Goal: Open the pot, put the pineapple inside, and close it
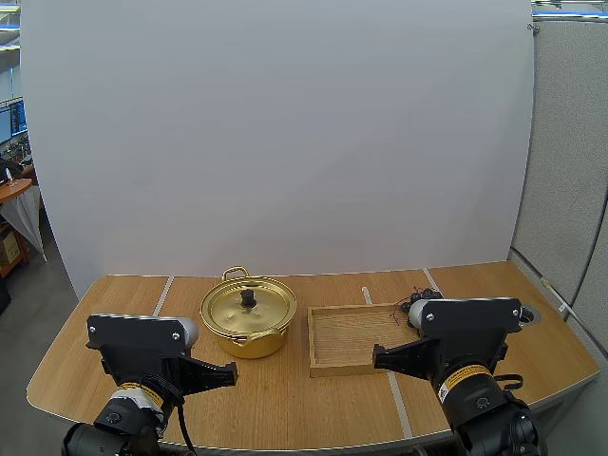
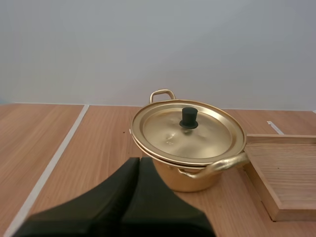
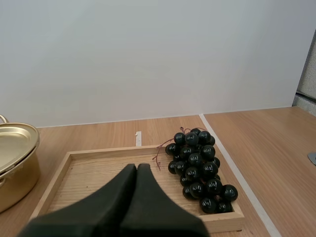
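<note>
Both claws are clenched on nothing: my left claw [image 2: 138, 160] hangs just short of the round golden metal pot [image 2: 190, 180], my right claw [image 3: 137, 167] over the shallow wooden tray [image 3: 54, 185]. The golden lid [image 2: 217, 136] sits on the pot, so opening comes first. No pineapple shows, only a bunch of dark grapes [image 3: 197, 168] in the tray's side away from the pot. Next, I judge, my left claw must open, pinch the small black knob [image 2: 188, 117] and lift; the lid looks perhaps slightly askew.

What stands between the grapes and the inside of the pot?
The lid sits shut on the pot, so it blocks the way in. The grapes lie in the tray beside the pot; besides its low rim, nothing else visible intervenes.
</note>
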